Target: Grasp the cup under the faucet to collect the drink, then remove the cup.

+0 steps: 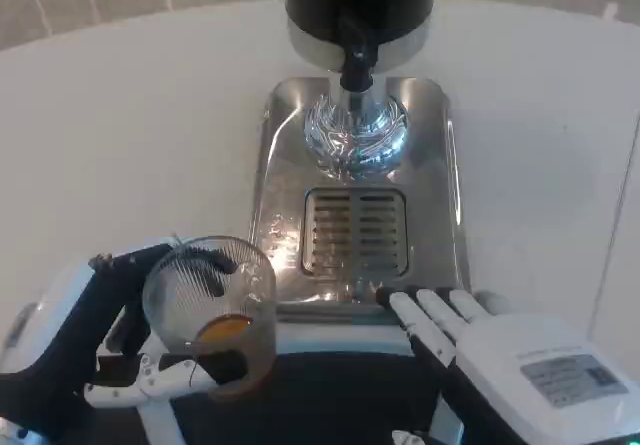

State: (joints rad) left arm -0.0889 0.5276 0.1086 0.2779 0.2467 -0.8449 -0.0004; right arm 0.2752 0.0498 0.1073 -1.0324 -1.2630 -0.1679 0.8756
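The cup (212,310), a clear ribbed tumbler, is in the left hand (120,350), near the table's front edge and just off the front left corner of the steel drip tray (440,165). It tilts toward the camera, so its mouth faces up at the lens, and something orange shows low inside it; whether that is drink or a mark on the cup I cannot tell. The left hand's fingers are wrapped around the cup's wall, a black finger along its left side and white ones under its base, so the grip looks firm.

The cup is well apart from the faucet (357,65), the black spout that hangs from the dark dispenser (360,0) at the tray's far end. Below the spout lies a shiny round base, and nearer the front of the tray is the slotted grate (355,230).

The right hand (480,340) holds nothing; its fingers lie straight and slightly apart, with the tips well above the tray's front edge beside the grate.

As I read it, the grasp is done and the cup is either on its way to the faucet or already carried away from it; the frame alone does not settle which. If filling is still ahead, the next move calls for righting the cup, carrying it along the tray and setting its mouth squarely under the spout.
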